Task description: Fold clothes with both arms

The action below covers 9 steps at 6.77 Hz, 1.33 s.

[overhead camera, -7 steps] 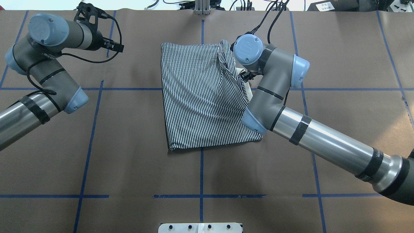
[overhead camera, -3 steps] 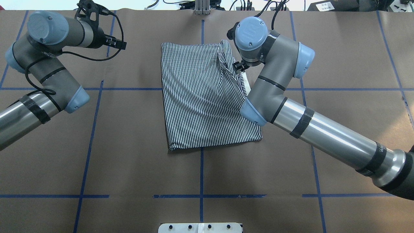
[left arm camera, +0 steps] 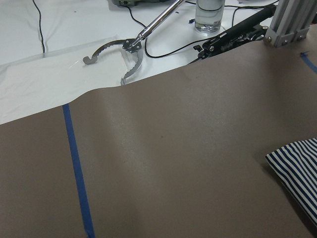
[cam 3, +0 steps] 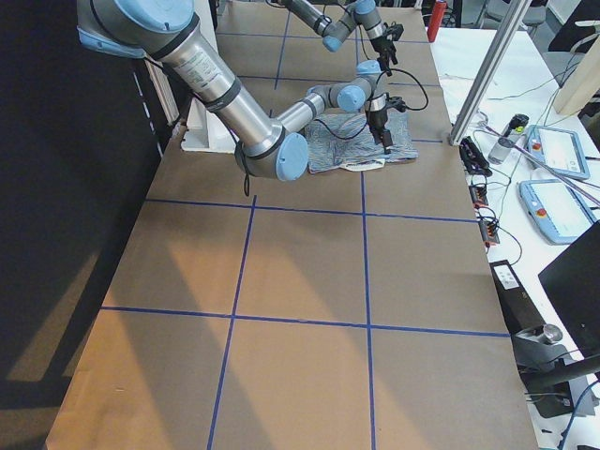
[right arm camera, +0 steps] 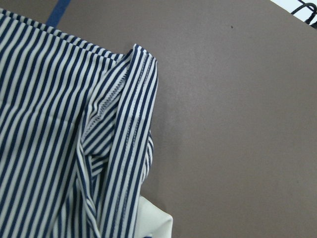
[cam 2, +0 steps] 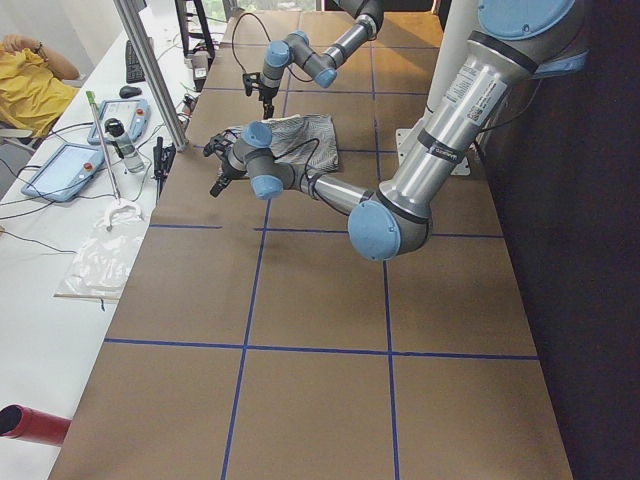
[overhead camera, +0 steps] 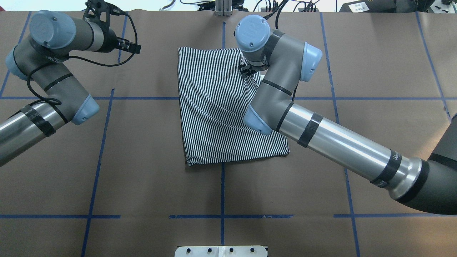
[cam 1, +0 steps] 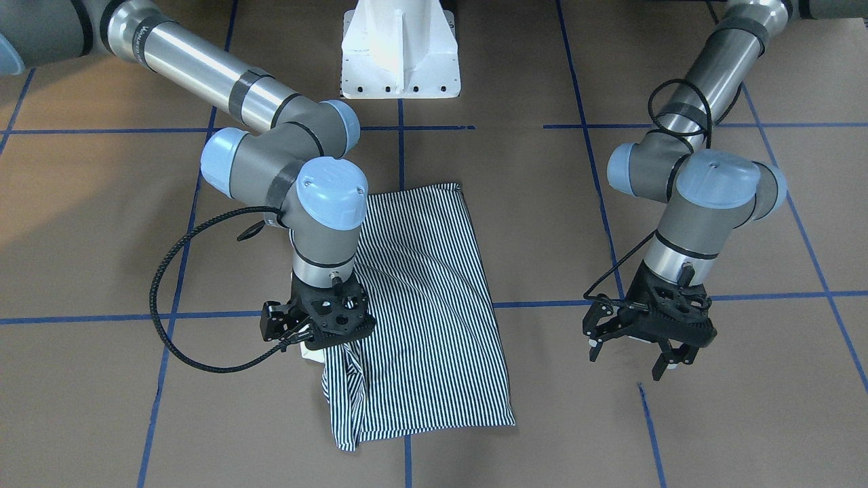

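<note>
front-facing view: i see the right gripper [cam 1: 317, 332] over the shirt's [cam 1: 434, 305] bunched edge, grip hidden, can't tell; left gripper [cam 1: 630, 358] spread wide, empty.

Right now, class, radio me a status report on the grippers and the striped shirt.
Left gripper open, over bare table, off the shirt. Right gripper above shirt's bunched edge, state unclear. Shirt folded, lying flat. Right arm overhangs it.

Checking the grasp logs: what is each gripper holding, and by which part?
Left gripper: open, holding nothing. Right gripper sits at the polo shirt's bunched edge; whether it holds it cannot be told.
</note>
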### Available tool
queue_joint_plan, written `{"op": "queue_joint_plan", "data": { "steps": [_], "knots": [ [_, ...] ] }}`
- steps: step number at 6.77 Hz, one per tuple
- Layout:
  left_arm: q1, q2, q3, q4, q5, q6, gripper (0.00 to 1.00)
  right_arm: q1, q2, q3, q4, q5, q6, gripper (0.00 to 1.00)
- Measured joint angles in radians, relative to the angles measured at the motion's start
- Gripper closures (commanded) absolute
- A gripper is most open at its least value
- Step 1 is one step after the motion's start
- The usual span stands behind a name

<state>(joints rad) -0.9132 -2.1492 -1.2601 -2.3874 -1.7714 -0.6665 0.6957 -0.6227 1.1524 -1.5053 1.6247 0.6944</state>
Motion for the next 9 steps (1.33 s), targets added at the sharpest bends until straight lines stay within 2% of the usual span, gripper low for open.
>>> {"op": "queue_joint_plan", "data": {
  "steps": [3, 6, 9],
  "knots": [
    [0.0, 0.0, -0.001, -0.007, 0.0, -0.002, 0.0, -0.03, 0.081, -0.121, 0.0, -0.066, 0.009, 0.04],
    [-0.001, 0.001, 0.0, -0.008, -0.007, -0.007, 0.0, -0.059, 0.091, -0.168, 0.0, -0.116, 0.007, 0.05],
    [-0.001, 0.002, 0.001, -0.007, -0.014, -0.007, 0.0, -0.042, 0.087, -0.191, 0.001, -0.122, -0.032, 0.05]
  ]
}}
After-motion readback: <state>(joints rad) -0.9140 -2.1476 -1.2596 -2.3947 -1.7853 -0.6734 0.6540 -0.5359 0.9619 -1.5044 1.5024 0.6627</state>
